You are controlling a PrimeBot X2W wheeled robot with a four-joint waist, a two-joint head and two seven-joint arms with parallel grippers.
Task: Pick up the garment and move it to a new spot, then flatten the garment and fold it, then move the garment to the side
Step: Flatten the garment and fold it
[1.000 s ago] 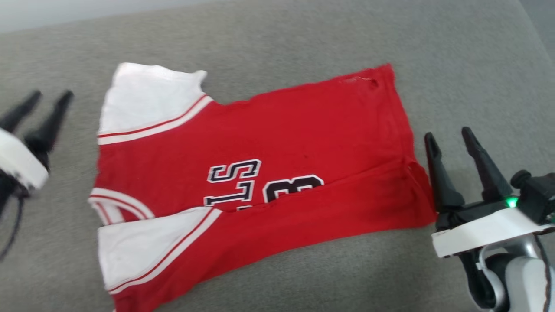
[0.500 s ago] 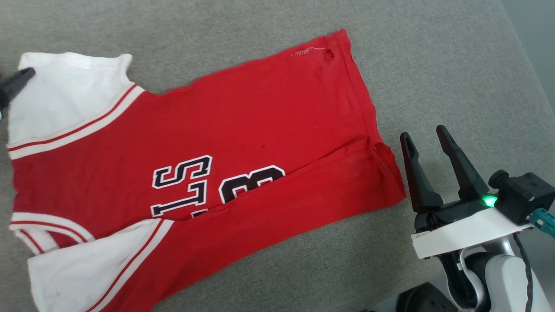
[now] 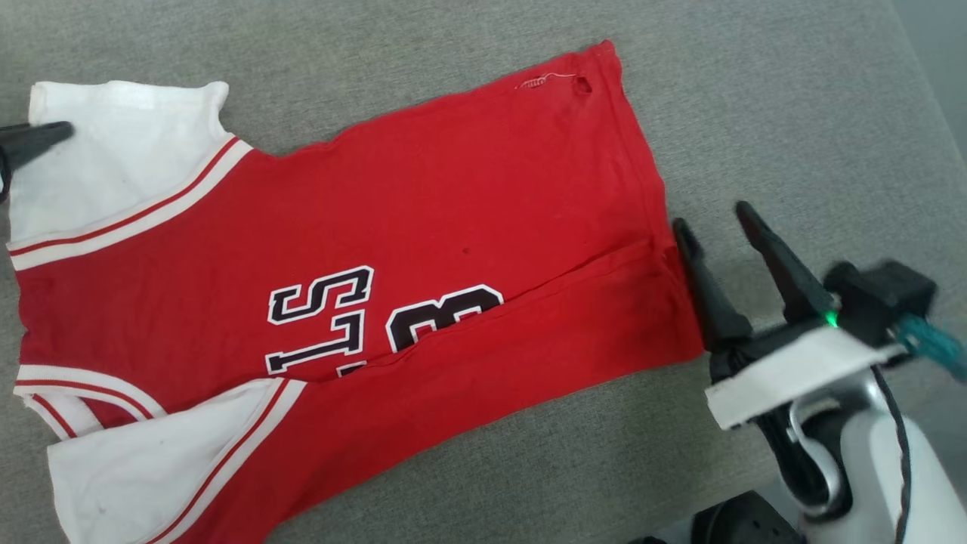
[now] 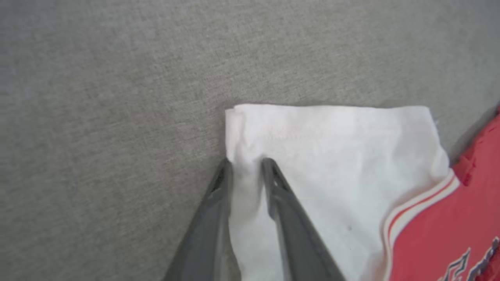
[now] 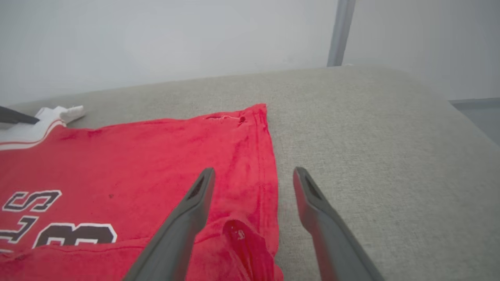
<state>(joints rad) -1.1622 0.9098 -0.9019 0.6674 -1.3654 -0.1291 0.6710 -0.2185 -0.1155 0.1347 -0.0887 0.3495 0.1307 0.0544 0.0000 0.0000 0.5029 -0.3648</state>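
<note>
Straddling the far-left sleeve [image 4: 332, 156] of the soft garment [image 3: 453, 211], left gripper [image 4: 246, 162], pinch unclear; right gripper [image 3: 712, 215] is hovering spread

soft even light, faint shadows, right claw [image 3: 712, 214] blurred

The red shirt [image 3: 453, 211] with white sleeves lies spread flat, letters up, near edge folded over. One sleeve corner sits between the jaws of the left gripper [image 4: 247, 160], and the hem lies just beside those of the right gripper [image 3: 712, 214].
</note>
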